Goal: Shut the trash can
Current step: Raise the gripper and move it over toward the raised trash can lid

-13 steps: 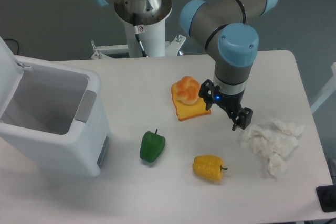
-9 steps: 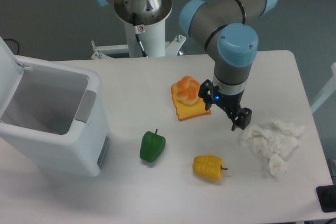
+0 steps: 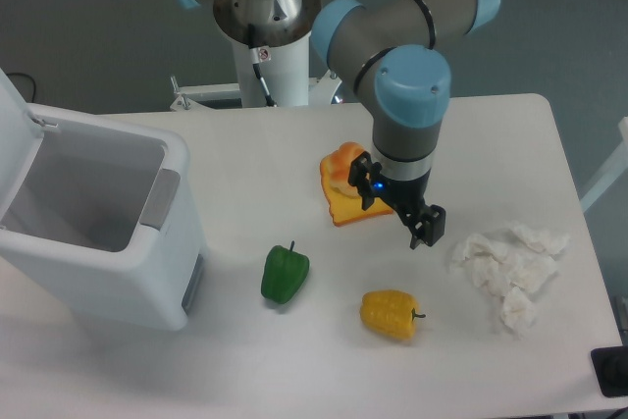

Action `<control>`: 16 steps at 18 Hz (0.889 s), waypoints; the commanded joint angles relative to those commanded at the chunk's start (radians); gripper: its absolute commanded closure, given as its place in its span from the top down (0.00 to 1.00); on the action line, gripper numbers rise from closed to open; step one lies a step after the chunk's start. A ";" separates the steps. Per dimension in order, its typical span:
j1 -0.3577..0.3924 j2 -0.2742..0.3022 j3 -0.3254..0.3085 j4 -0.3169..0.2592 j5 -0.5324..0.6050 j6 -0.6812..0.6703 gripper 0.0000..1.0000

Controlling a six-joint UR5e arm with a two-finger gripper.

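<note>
The large white boxy plastic trash can [image 3: 108,242] with rounded corners and a grey front tab stands at the left edge of the smooth white table [image 3: 265,154], its flat lid [image 3: 15,144] swung up and its smooth inside open. The black 2-finger gripper [image 3: 397,205] hangs right of centre with spread, empty fingers, over the near right edge of an orange slab carrying a lumpy orange-and-white bun [image 3: 343,183]. Bare tabletop separates it from the can; a glossy green pepper [image 3: 285,274] and a yellow pepper [image 3: 390,313] lie nearer, and crumpled white tissue [image 3: 508,267] lies right.
</note>
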 joint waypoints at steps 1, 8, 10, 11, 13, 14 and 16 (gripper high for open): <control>-0.002 0.011 -0.003 0.000 -0.003 0.000 1.00; -0.038 0.149 -0.015 -0.027 -0.061 -0.179 1.00; -0.048 0.199 -0.018 -0.058 -0.081 -0.267 1.00; -0.067 0.219 -0.021 -0.060 -0.092 -0.294 1.00; -0.092 0.261 -0.029 -0.058 -0.104 -0.379 1.00; -0.113 0.281 -0.032 -0.058 -0.115 -0.403 1.00; -0.143 0.322 -0.040 -0.058 -0.136 -0.428 1.00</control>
